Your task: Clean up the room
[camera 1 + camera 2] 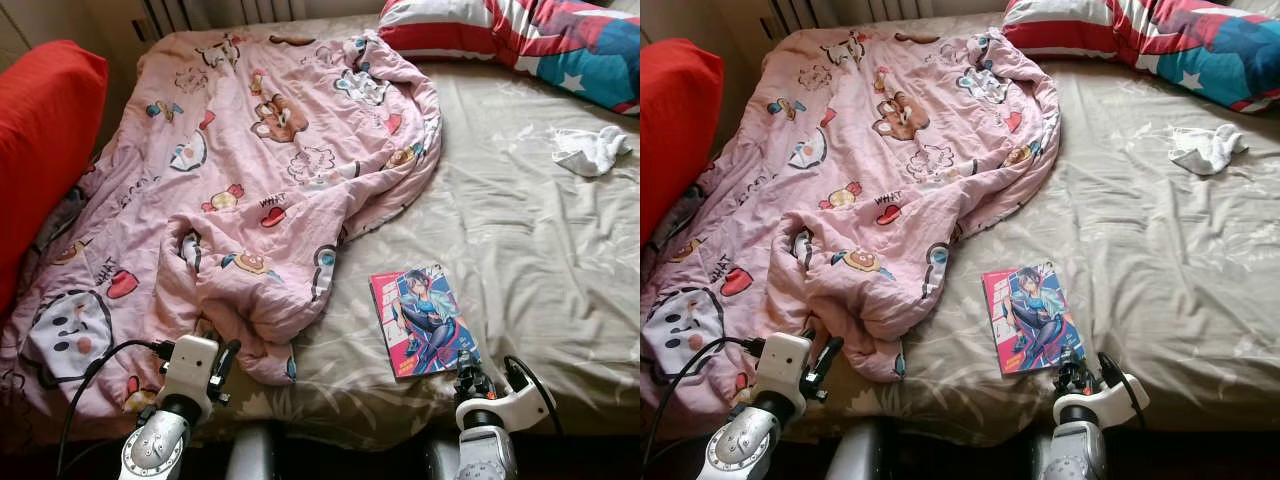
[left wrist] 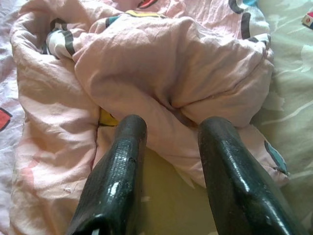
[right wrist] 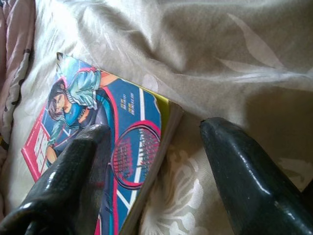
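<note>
Pink cartoon blanket (image 1: pixel 240 190) is heaped over the left half of the bed (image 1: pixel 530 260), with "WHAT" printed next to some of the characters. Left gripper (image 2: pixel 168 147) sits at its bunched lower edge, fingers apart. Manga (image 1: pixel 423 320) lies lower centre; cover text is too small to read. Right gripper (image 3: pixel 151 161) is spread wide over its corner. White cloth (image 1: pixel 592 150) upper right, below the striped pillow (image 1: pixel 520 35).

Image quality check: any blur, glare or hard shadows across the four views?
Eye views: sharp, sunlight streaking the bed sheet. Left wrist view: open left gripper soft-focus, blanket evenly lit. Right wrist view: glare on the sheet, comic book partly shaded, sheen on the open right gripper.
</note>
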Motion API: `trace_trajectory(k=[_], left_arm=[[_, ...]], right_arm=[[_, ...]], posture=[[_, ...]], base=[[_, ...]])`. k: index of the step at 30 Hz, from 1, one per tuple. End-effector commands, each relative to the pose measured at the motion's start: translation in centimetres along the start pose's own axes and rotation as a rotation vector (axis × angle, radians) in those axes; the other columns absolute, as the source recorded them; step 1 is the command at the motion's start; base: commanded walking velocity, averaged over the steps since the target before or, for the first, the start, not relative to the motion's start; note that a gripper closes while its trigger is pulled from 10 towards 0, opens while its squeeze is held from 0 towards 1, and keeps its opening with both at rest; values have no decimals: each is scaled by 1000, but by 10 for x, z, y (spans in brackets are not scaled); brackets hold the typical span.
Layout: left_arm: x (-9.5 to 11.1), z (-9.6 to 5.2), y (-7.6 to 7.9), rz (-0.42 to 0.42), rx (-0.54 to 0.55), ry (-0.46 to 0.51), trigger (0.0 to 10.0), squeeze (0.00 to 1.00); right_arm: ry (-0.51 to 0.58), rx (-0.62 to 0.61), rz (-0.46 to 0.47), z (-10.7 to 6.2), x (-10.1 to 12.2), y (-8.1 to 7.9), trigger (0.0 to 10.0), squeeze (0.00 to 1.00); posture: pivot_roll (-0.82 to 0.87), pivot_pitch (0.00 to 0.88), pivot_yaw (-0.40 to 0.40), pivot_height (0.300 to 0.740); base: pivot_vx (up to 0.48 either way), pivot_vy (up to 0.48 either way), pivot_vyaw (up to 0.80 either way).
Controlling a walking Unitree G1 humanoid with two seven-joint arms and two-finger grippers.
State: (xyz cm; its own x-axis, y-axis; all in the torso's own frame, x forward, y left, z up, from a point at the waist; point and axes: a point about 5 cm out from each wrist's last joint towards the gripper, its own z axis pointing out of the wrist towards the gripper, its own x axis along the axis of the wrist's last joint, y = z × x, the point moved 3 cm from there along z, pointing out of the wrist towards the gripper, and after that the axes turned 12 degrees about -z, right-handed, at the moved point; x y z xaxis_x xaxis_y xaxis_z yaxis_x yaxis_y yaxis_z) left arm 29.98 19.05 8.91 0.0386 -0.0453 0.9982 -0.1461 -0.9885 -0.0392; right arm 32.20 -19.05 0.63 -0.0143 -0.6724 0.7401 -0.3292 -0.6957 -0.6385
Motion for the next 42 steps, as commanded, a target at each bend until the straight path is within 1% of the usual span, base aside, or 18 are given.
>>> trace_trajectory(k=[1, 7, 11, 17, 22, 24, 26, 29, 34, 35, 37, 39, 42], left_arm=[[-4, -6, -4, 31, -1, -29, 10000, 0], [-6, -9, -3, 40, -3, -40, 10000, 0], [-6, -11, -3, 47, -7, -45, 10000, 0], [-6, -13, -3, 55, -13, -51, 10000, 0], [-6, -13, 0, 56, -22, -55, 10000, 0], [-6, -13, 0, 59, -28, -57, 10000, 0], [-6, -14, 1, 60, -30, -57, 10000, 0], [-6, -13, 1, 61, -34, -57, 10000, 0], [-6, -12, 2, 60, -36, -57, 10000, 0], [-6, -11, 3, 60, -37, -56, 10000, 0], [-6, -11, 3, 60, -37, -56, 10000, 0], [-6, -10, 4, 59, -42, -55, 10000, 0], [-6, -9, 4, 59, -41, -54, 10000, 0]], right_arm=[[-36, -35, 15, -9, -13, 10, 10000, 0], [-38, -30, 19, -5, -11, 5, 10000, 0], [-34, -14, 28, 2, -6, -2, 10000, 0], [-14, 26, 65, 11, 2, -19, 10000, 0], [-47, 26, 73, 14, -1, -22, 10000, 0], [-80, 21, 71, 12, -7, -21, 10000, 0], [-98, 18, 70, 10, -11, -20, 10000, 0], [-116, -25, 65, 5, -17, -10, 10000, 0], [-102, -65, 55, -1, -18, 4, 10000, 0], [-97, -76, 53, -3, -17, 9, 10000, 0], [-97, -76, 53, -3, -17, 9, 10000, 0], [-107, -112, 52, -8, -20, 20, 10000, 0], [-116, -142, 57, -13, -23, 29, 10000, 0]], posture=[[130, 363, 107, 613], [134, 373, 112, 613], [141, 379, 117, 613], [141, 384, 122, 613], [145, 390, 125, 613], [144, 388, 124, 613], [147, 386, 124, 613], [144, 381, 122, 613], [139, 374, 121, 613], [134, 368, 121, 613], [134, 368, 121, 613], [129, 362, 119, 613], [127, 358, 117, 613]], base=[[0, 0, 0], [0, 0, 0], [0, 0, 0], [0, 0, 0], [0, 0, 0], [0, 0, 0], [0, 0, 0], [0, 0, 0], [0, 0, 0], [0, 0, 0], [0, 0, 0], [0, 0, 0], [0, 0, 0]])
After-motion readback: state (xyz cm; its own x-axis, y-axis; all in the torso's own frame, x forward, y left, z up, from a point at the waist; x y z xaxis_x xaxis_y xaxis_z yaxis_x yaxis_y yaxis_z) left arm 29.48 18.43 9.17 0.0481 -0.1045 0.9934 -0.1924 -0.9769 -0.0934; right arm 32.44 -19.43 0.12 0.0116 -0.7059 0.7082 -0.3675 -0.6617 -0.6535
